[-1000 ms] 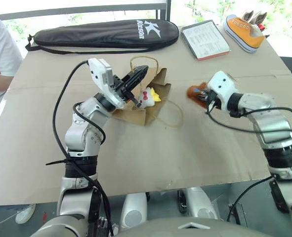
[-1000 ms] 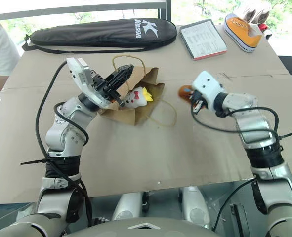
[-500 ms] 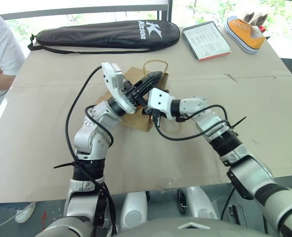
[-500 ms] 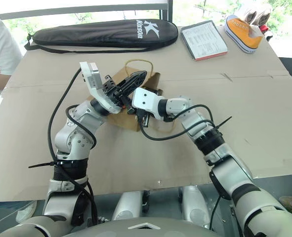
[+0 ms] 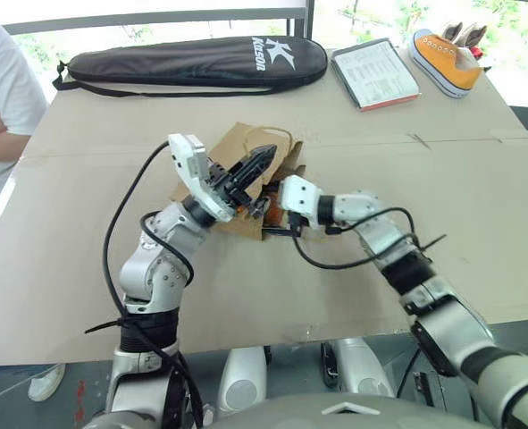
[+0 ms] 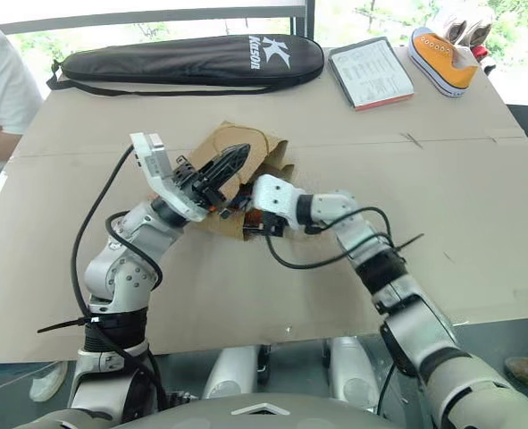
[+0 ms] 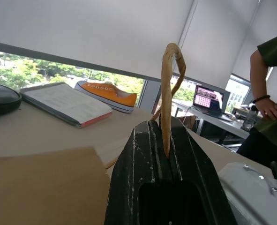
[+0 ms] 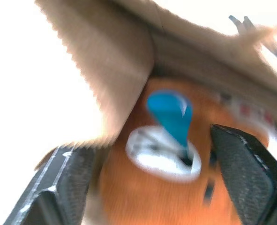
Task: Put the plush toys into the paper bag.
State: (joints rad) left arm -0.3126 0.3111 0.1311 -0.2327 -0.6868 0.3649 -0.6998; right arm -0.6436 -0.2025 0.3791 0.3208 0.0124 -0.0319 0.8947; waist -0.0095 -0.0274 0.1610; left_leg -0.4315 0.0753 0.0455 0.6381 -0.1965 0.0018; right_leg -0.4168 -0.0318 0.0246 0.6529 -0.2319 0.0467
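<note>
The paper bag lies on its side mid-table with its mouth toward my right arm. My left gripper is shut on one twisted handle and holds the mouth up. At the mouth, my right gripper points into the bag. In the right wrist view its fingers stand wide apart. Between them the orange-brown plush bear, with a blue tag and white label, sits just under the bag's paper edge. The rest of the bag's inside is hidden.
The table is covered with cardboard. Along its far edge lie a long black racket case, a booklet and an orange sneaker. A person in a white shirt stands at the far left.
My right gripper carried the bear from the bag's right side to its mouth, sank lower and opened. The left gripper dropped a little with the handle still in it.
</note>
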